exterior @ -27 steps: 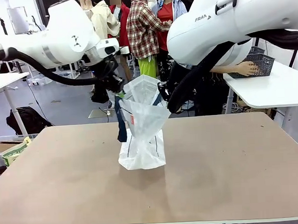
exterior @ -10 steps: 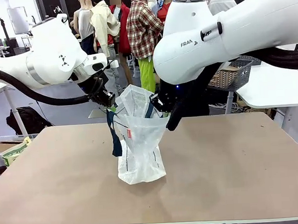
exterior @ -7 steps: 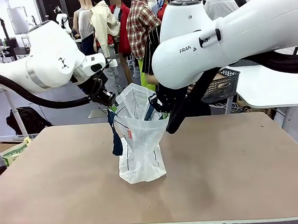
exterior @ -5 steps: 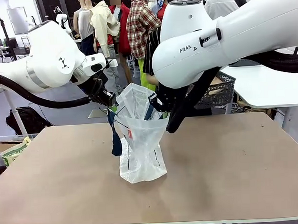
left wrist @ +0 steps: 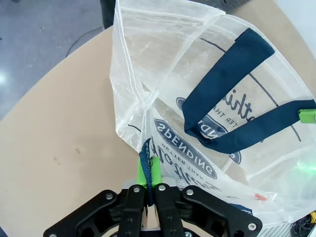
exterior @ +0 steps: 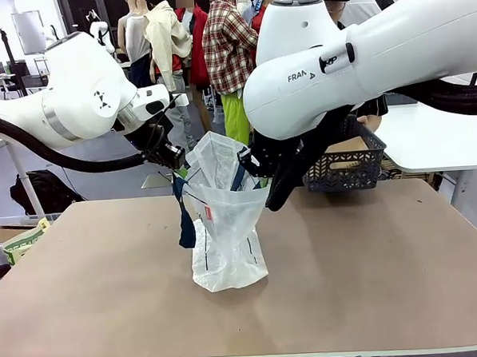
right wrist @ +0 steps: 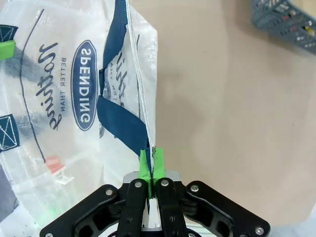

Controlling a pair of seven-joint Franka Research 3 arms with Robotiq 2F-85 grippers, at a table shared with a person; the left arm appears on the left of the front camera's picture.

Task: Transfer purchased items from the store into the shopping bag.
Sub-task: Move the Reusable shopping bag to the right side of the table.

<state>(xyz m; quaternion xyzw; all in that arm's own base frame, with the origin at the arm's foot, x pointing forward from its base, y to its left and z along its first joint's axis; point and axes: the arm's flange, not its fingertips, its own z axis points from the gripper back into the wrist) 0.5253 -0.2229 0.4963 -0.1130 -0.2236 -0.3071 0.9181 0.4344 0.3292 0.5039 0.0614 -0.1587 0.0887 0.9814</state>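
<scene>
**Both my grippers clamped on the bag's rim**

My left gripper [left wrist: 149,170] is closed tight, its green pads [left wrist: 144,172] pressed together on the thin plastic edge of the bag and a strand of dark blue strap. My right gripper [right wrist: 150,160] is clamped the same way on the opposite rim, where the plastic edge runs up from between the pads.

Between the two, the shopping bag [exterior: 225,235] stands upright with its base on the table [exterior: 371,267], near the middle, and its mouth is held apart at the top. In my left wrist view a blue handle [left wrist: 224,64] loops across the oval "SPENDING" print. In the front view a second blue strap [exterior: 185,221] hangs down the outside of the bag on my left.

The dark mesh basket [exterior: 346,169] is beyond my right arm, at the far edge of the table and well apart from the bag. I cannot tell whether it rests on the board or is held above it. Small coloured things show through its mesh in my right wrist view, too small to make out.
</scene>
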